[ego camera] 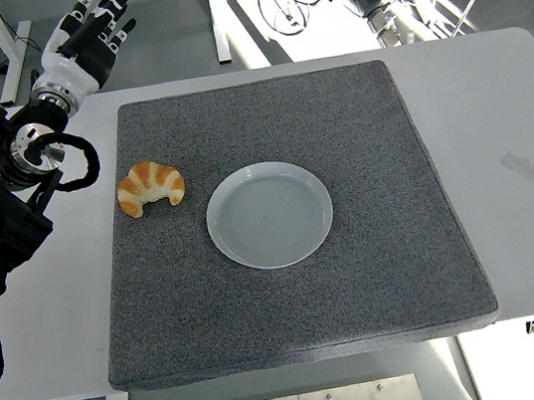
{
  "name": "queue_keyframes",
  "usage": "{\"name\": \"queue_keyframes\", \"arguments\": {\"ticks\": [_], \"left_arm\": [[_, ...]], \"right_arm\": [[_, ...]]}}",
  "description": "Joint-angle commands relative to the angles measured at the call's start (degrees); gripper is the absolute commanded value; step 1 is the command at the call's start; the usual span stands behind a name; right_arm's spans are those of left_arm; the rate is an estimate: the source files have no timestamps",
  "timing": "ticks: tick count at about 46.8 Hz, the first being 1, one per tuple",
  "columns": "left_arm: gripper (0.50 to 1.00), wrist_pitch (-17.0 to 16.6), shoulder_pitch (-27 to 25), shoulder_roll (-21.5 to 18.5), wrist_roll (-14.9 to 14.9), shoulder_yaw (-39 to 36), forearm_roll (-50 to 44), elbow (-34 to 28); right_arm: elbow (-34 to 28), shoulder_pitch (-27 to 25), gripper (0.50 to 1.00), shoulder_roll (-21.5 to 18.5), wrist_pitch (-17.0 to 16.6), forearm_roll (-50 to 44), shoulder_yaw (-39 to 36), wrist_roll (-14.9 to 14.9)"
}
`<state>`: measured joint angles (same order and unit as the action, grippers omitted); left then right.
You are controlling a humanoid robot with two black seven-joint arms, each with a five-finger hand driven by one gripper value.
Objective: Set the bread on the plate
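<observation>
The white table (494, 106) carries a grey mat (360, 287) covering most of its middle. At the mat's centre sits the plate (269, 215), pale and empty. At about nine o'clock from the plate, just beside its rim and apart from it, lies the bread (150, 186), a golden, curved croissant with pale ridges, horns pointing toward six o'clock. The left hand (87, 41) hangs at eleven o'clock, beyond the mat's far corner, fingers spread and holding nothing. Likely risks: the flaky, curved crust could crush or slip under a hard pinch, or a low approach could nudge it across the mat.
</observation>
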<state>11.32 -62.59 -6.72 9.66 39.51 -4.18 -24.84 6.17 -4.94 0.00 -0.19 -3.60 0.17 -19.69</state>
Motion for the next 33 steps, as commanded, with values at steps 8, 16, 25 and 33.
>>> {"name": "queue_keyframes", "arguments": {"ticks": [8, 16, 25, 33], "left_arm": [[0.983, -4.2, 1.6, -5.3, 4.5, -4.0, 9.0, -9.9], [0.984, -11.9, 2.1, -11.8, 4.6, -5.7, 13.6, -23.3], [0.986, -16.2, 1.5, -19.7, 4.6, -13.6, 23.8, -36.6], [0.986, -16.7, -1.6, -26.3, 4.4, -20.5, 37.5, -38.9]], "right_arm": [[0.1, -0.1, 1.0, 0.0, 0.0, 0.0, -0.1, 0.0], [0.1, -0.1, 1.0, 0.0, 0.0, 0.0, 0.0, 0.0], [0.0, -0.1, 1.0, 0.0, 0.0, 0.0, 0.0, 0.0], [0.0, -0.1, 1.0, 0.0, 0.0, 0.0, 0.0, 0.0]]}}
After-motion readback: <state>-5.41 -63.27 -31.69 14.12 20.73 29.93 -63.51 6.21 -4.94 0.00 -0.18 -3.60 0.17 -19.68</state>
